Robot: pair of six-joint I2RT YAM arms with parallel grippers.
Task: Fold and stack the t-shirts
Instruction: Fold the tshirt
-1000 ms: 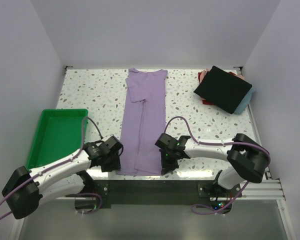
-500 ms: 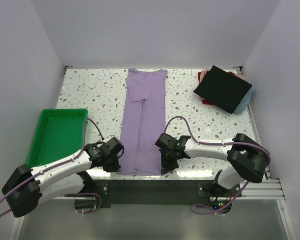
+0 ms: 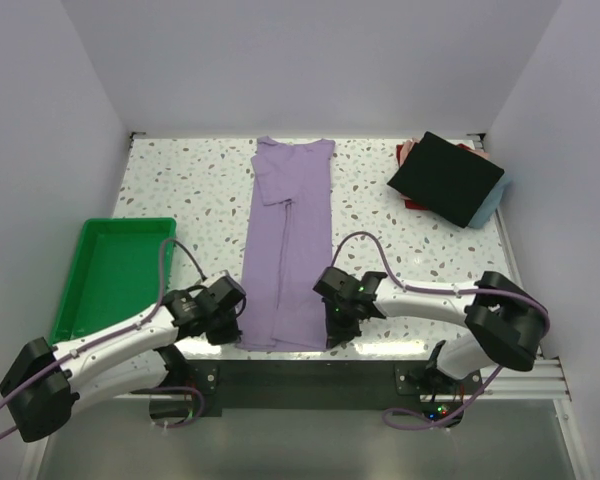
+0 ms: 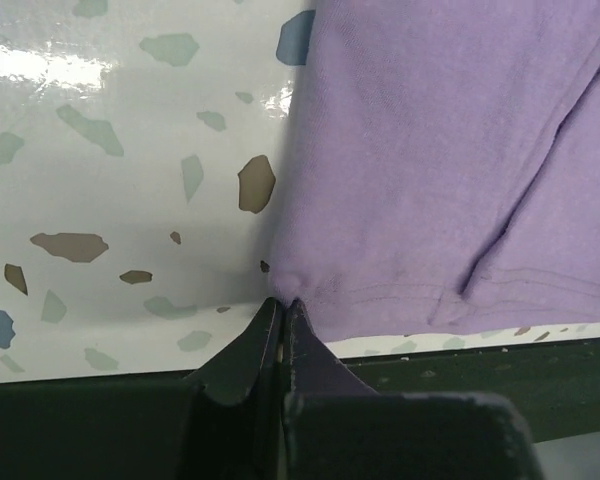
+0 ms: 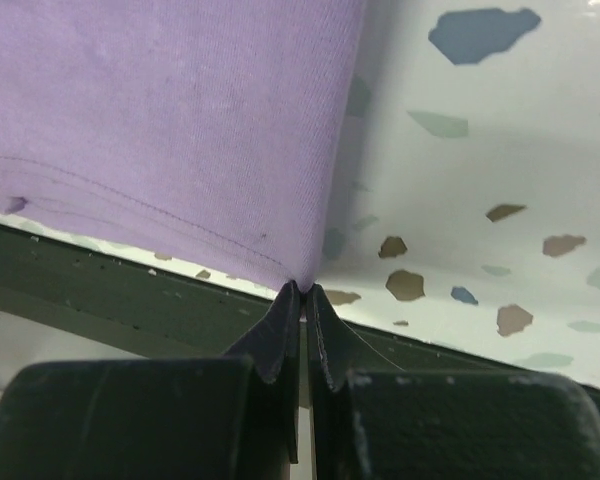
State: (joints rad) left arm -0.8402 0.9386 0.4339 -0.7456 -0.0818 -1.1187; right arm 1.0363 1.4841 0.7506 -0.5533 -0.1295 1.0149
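The lavender t-shirt (image 3: 290, 240) lies flat on the desk (image 3: 180, 190), long axis 6 to 12 o'clock. The left hand (image 4: 283, 310) clamps its 7 o'clock hem corner, the right hand (image 5: 302, 292) the 5 o'clock corner; the collar lies at 12.

1 camera looks down from high behind the arms (image 3: 425, 297). 2 wrist cameras sit very close. All 3 show the near hem of the purple t-shirt (image 3: 288, 250).

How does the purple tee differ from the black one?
The purple tee lies as a long central strip; the black tee is a folded square, far right. Purple lies alone, black tops a stack. The left tool and right tool pinch purple's near corners; black is untouched. Both lie flat.
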